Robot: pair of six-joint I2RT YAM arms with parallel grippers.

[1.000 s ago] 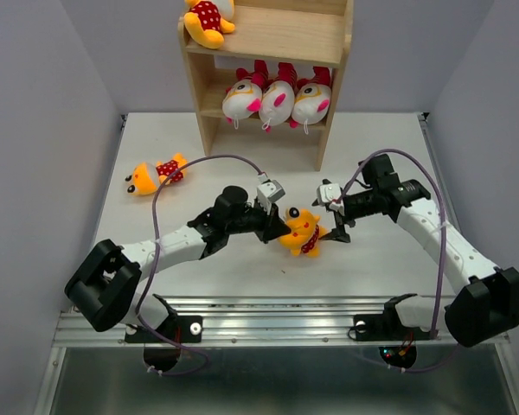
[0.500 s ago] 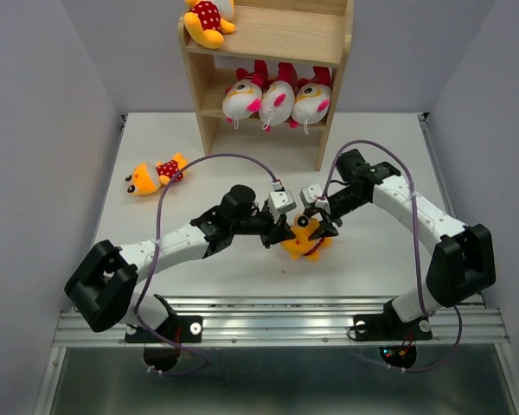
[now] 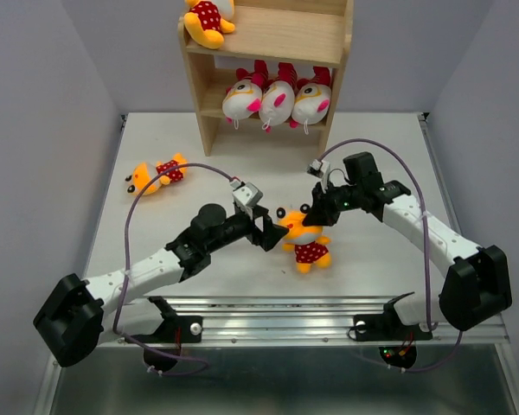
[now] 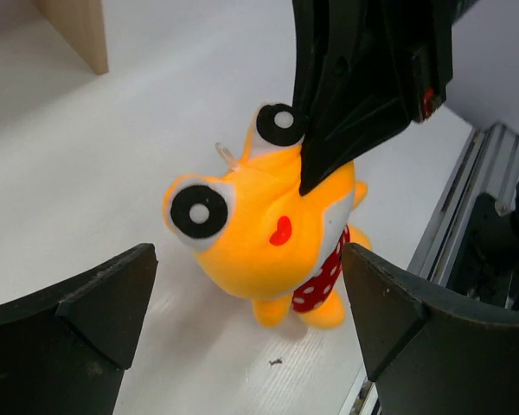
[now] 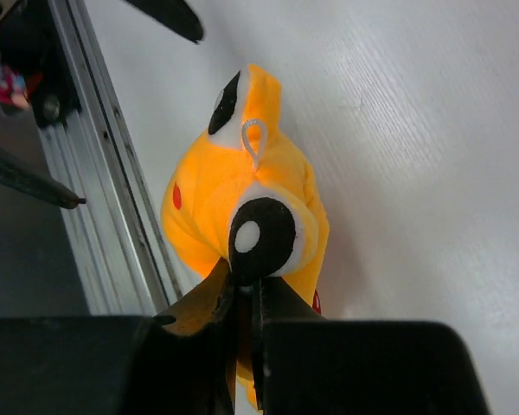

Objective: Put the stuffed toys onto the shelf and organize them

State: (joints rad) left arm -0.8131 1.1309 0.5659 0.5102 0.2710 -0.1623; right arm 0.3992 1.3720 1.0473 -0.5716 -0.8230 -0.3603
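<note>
- Which step is it?
- The yellow toy [image 3: 301,238] on the table [image 3: 381,151] is clamped at its head by the right gripper [image 3: 311,217]. The left gripper [image 3: 274,233] is held wide apart just beside it. A lift up to the shelf [image 3: 268,36] seems needed next.

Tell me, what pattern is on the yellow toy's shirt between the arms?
The yellow toy's shirt is red with white dots, clearest in the left wrist view.

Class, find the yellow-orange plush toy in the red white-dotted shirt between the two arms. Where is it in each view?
Top external: the yellow-orange plush toy is just below centre.
Left wrist: mid-frame, upright.
Right wrist: mid-frame, head nearest the lens.
Shared landmark: the aluminium rail, near the bottom from above, right edge in left wrist, left side in right wrist.
</note>
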